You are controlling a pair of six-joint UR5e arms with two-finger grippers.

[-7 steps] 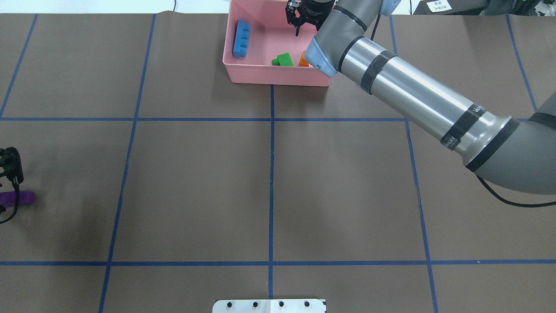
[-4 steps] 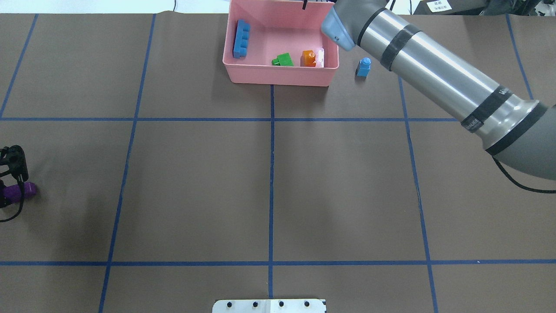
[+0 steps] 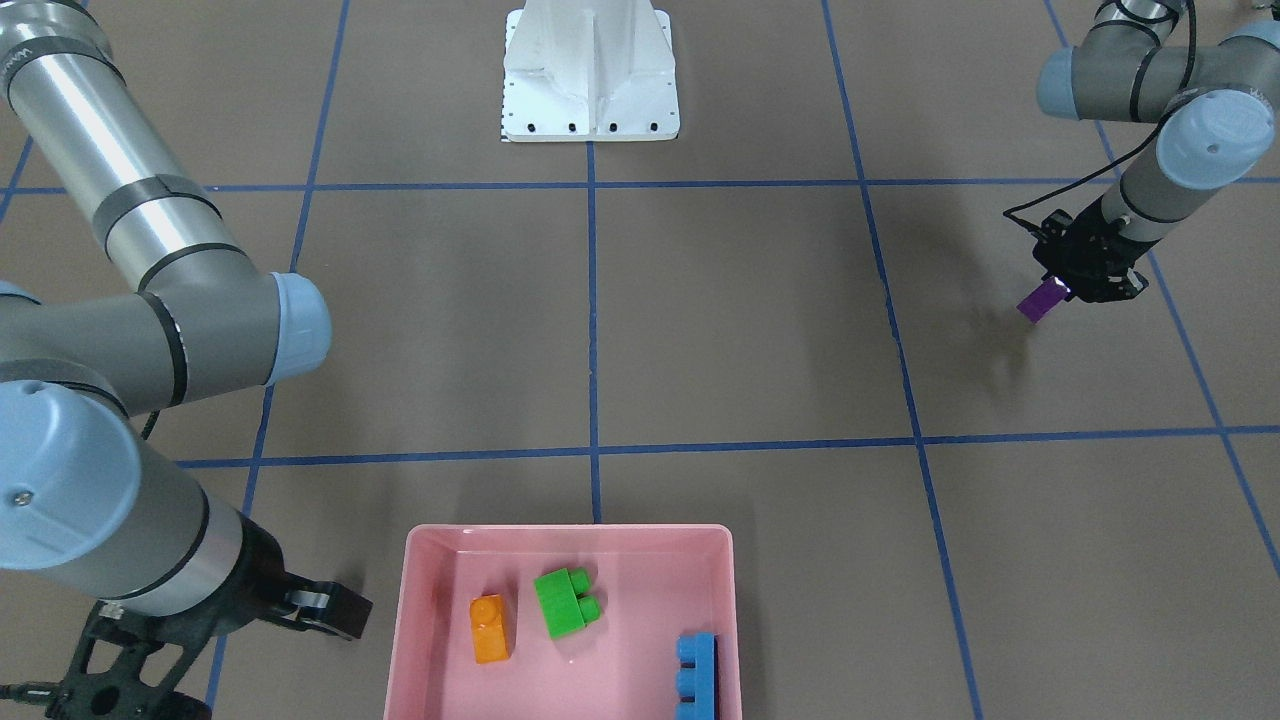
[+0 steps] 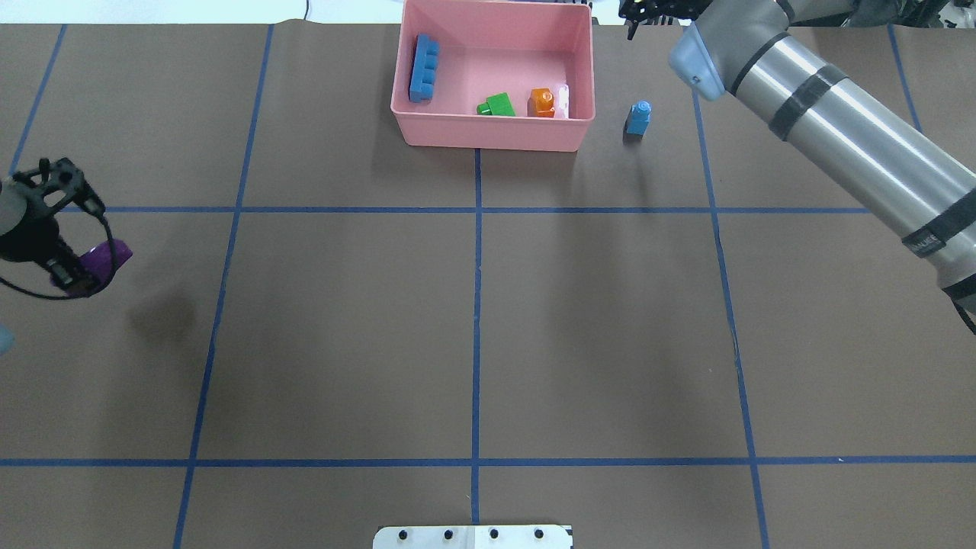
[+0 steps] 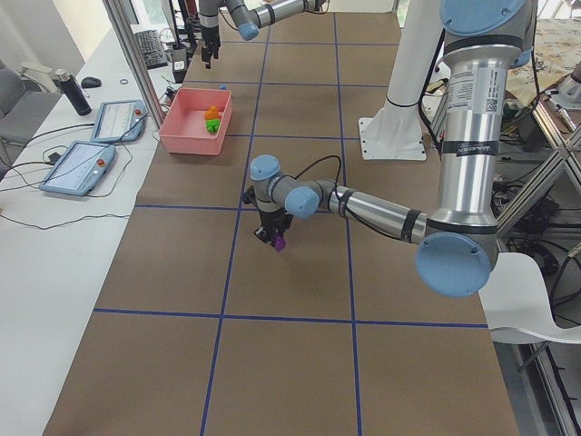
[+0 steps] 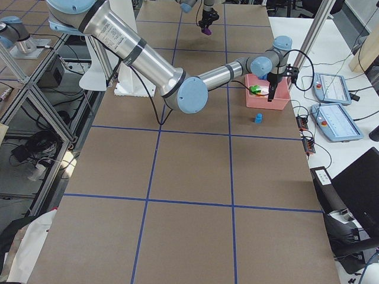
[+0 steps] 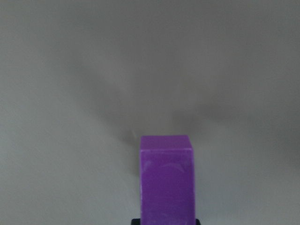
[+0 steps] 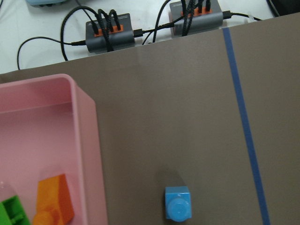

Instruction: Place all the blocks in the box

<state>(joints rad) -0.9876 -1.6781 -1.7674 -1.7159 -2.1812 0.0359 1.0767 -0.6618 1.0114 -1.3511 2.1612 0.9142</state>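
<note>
Left gripper (image 3: 1068, 288) jaws clamp a glossy purple sloped plastic brick (image 3: 1038, 301) above the matte brown, blue-taped worktop (image 4: 343, 328); right gripper (image 4: 644, 15) jaws: cannot tell how wide.

I cannot read the jaws of the right gripper (image 4: 646, 11). The overhead view's top edge cuts it, and the front view's bottom edge crops its camera mount. That bottom edge also cuts the box (image 3: 570, 528) and the long blue block (image 3: 697, 675).

On the right wrist camera, the orange block (image 8: 54, 201) and green block (image 8: 14, 212) run off the frame.

The left wrist camera shows only the outer end of the purple block (image 7: 166, 180), and the worktop (image 7: 140, 70) behind it is blurred. Overhead, the left gripper (image 4: 82, 271) covers part of that block.

In the side views the box's contents are specks, their shapes illegible.
</note>
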